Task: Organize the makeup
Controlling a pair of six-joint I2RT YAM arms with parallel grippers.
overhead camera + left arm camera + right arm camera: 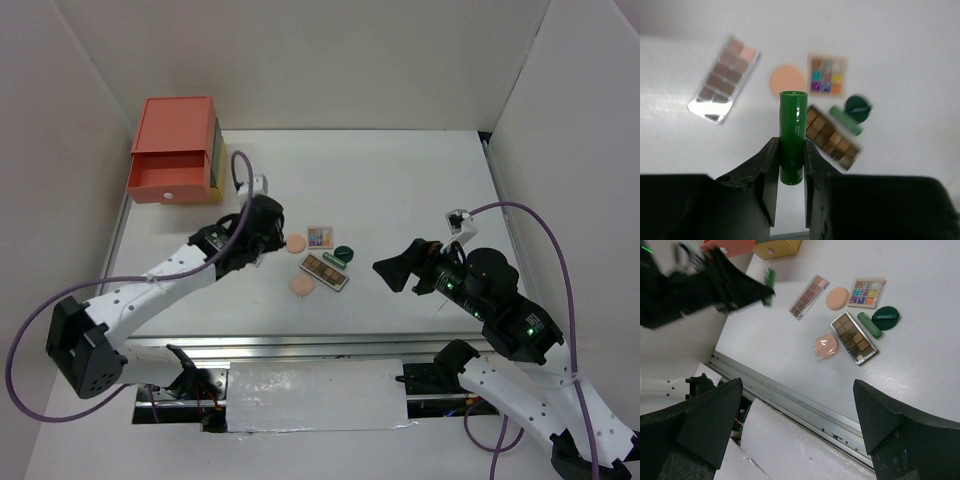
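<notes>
**Left claw grips a green tube; the rest of the makeup lies on the table**

The left claw (790, 145) is clamped on a green tube (792, 120), its two dark fingers pressing the tube's lower half from either side. The tube's open-looking rim points away from the wrist. It seems to be lifted clear of the table (400, 180), though no view settles that.

Just past the tube's tip lies a round peach puff (786, 80). Left of the puff is the pinkish palette (725, 77), lying at a slant. Right of the puff is the square multicolour palette (826, 76). Below that, the brown palette (832, 137) lies diagonally, just beside the held tube in the wrist view. A second tube (846, 120), also green, lies along the brown palette's far edge and touches or nearly touches the dark green compact (858, 107). The compact's lid carries a faint pale mark, too small to read. A second puff (825, 346) sits just beside the brown palette's near end.

The right claw (796, 387) hangs wide open with nothing in it, on the right and apart from the makeup. The drawer box (175, 150) stands at the table's far left corner with its coral drawer pulled partly out.
</notes>
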